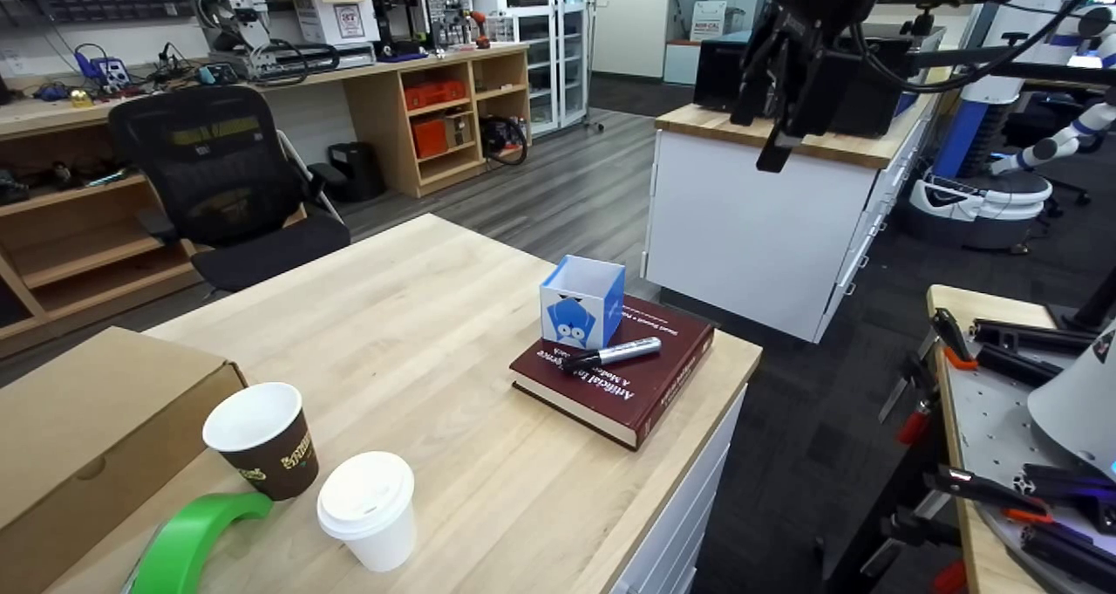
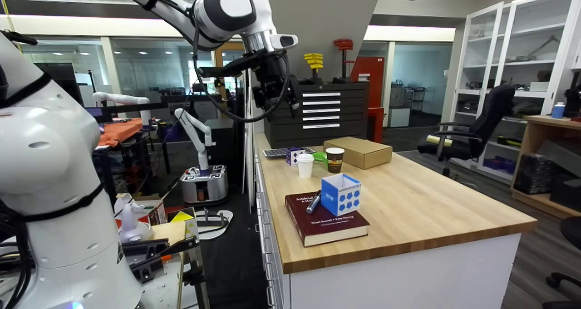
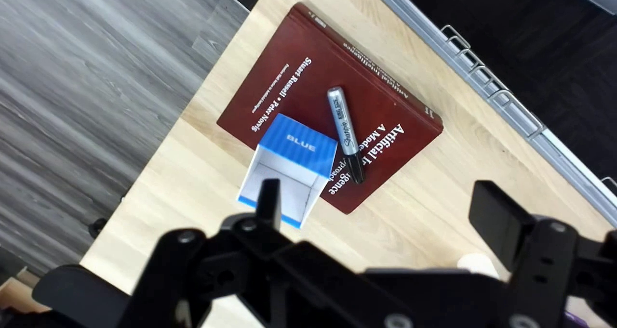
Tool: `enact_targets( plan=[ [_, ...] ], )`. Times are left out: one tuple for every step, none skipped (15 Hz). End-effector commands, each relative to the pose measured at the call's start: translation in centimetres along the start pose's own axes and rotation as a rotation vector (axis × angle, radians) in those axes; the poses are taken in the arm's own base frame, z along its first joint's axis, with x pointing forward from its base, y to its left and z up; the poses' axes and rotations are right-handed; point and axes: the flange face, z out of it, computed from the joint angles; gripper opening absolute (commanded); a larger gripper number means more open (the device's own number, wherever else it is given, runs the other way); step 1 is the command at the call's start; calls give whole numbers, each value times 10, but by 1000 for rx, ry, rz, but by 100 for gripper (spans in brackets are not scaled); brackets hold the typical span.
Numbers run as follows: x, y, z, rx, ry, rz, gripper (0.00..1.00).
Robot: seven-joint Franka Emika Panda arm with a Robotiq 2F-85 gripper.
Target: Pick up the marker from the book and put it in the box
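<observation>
Marker (image 3: 345, 133) being supported by the book (image 3: 315, 101), just right of the box (image 3: 296, 152) in the wrist view
Nothing is being held by the wide-spread gripper (image 3: 383, 207); on descent, tipping of the box is being risked by scant-looking finger room alongside.

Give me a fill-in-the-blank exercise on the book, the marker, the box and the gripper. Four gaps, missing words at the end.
In the wrist view, the cover of the book names Stuart ____ and Peter Norvig.
The marker lying on the book is silver-grey at one end and ____ at the other.
In the wrist view, the side of the box bears the word ____.
The gripper is not shut but ____.

Missing words: Russell; black; BLUE; open.
</observation>
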Motion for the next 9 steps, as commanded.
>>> enact_targets(
  plan=[
    [13, 7, 11, 6, 33, -117, 100],
    [15, 7, 14, 9, 31, -129, 100],
    [16, 8, 16, 17, 30, -138, 100],
    [15, 9, 16, 24, 25, -131, 100],
    [10, 6, 17, 18, 11, -107, 100],
    [11, 7, 18, 20, 8, -110, 100],
    [11, 7, 19, 22, 7, -111, 100],
    [11, 7, 19, 22, 7, -112, 100],
    [11, 7, 19, 22, 8, -112, 100]
  ],
)
